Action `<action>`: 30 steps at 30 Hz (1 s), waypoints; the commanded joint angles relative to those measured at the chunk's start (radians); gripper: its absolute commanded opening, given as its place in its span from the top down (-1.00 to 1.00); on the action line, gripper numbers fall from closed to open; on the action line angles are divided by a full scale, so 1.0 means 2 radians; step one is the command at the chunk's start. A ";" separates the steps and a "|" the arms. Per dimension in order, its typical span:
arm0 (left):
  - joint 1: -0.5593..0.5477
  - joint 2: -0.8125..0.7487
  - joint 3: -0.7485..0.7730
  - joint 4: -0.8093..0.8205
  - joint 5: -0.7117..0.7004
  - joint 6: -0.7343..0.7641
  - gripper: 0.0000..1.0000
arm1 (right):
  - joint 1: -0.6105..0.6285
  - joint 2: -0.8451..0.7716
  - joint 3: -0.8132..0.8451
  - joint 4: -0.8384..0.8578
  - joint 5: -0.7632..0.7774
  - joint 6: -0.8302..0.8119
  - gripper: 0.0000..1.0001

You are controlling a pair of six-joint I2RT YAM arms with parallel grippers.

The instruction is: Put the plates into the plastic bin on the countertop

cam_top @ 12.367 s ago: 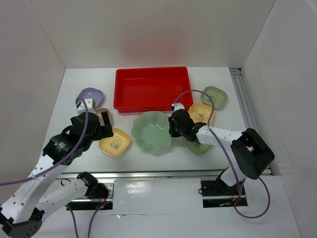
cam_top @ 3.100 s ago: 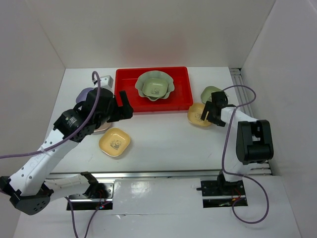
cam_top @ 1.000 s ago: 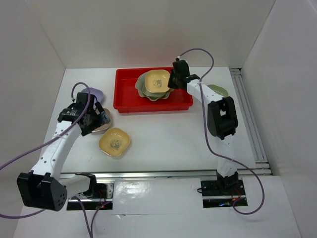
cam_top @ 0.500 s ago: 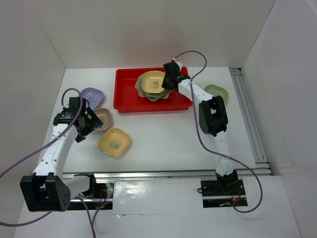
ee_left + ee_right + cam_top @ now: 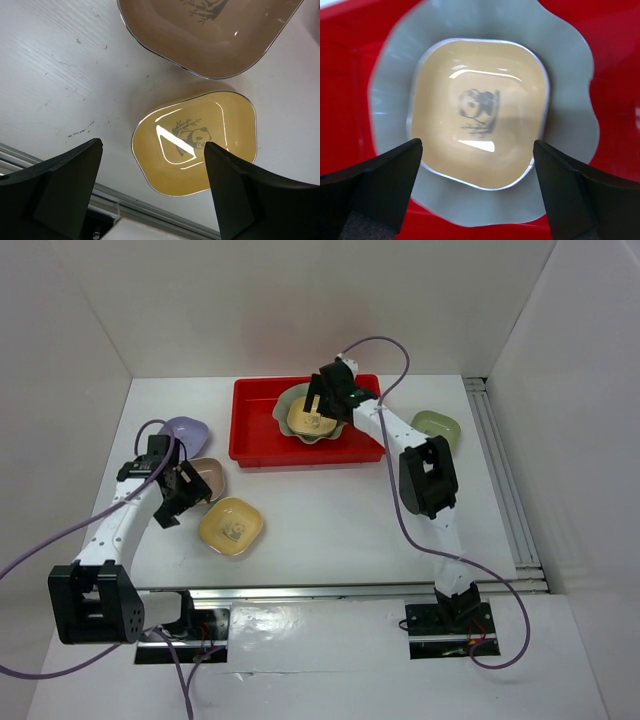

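Note:
The red plastic bin (image 5: 255,430) sits at the back of the white countertop (image 5: 330,520). In it lies the large pale green scalloped dish (image 5: 283,412) with a yellow plate (image 5: 306,420) nested inside. My right gripper (image 5: 326,400) hovers open just above that yellow plate (image 5: 480,110), touching nothing. My left gripper (image 5: 178,495) is open above the countertop, between the tan-pink plate (image 5: 208,478) and a second yellow plate (image 5: 231,527). In the left wrist view this yellow plate (image 5: 195,142) lies between the spread fingers, below the tan-pink plate (image 5: 210,35).
A lavender plate (image 5: 188,428) lies left of the bin, behind the left arm. A small green plate (image 5: 437,426) lies right of the bin, near a metal rail (image 5: 505,480). White walls enclose the countertop on three sides.
My right gripper has opened and let go of the yellow plate, which now rests in the large green dish. The left gripper has shifted slightly toward the yellow plate on the countertop.

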State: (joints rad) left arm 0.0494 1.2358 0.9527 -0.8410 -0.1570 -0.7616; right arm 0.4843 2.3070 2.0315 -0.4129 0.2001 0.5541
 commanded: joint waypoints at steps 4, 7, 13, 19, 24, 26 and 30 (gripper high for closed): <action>-0.002 0.041 -0.004 0.009 0.013 0.005 -0.74 | 0.012 -0.070 0.066 0.004 0.003 -0.028 -1.00; -0.012 0.059 -0.004 0.009 0.013 0.010 -0.63 | 0.012 -0.111 0.038 0.010 0.008 -0.039 -1.00; -0.053 0.118 0.006 -0.005 -0.007 -0.004 -0.46 | 0.012 -0.182 -0.022 0.024 -0.010 -0.057 -1.00; -0.083 0.153 -0.008 -0.005 -0.023 -0.037 -0.20 | 0.012 -0.268 -0.101 0.068 -0.032 -0.062 -1.00; -0.092 0.159 -0.026 -0.005 -0.033 -0.059 -0.17 | 0.002 -0.318 -0.134 0.085 -0.042 -0.071 -1.00; -0.101 0.155 -0.026 -0.001 -0.038 -0.063 -0.17 | -0.003 -0.324 -0.134 0.085 -0.046 -0.076 -1.00; -0.111 0.140 -0.026 -0.001 -0.056 -0.072 -0.20 | -0.023 -0.328 -0.143 0.081 -0.064 -0.076 -1.00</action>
State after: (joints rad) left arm -0.1593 1.5520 0.9028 -0.8337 -0.2306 -0.8703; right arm 0.4686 1.6970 1.7653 -0.2981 0.1081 0.4232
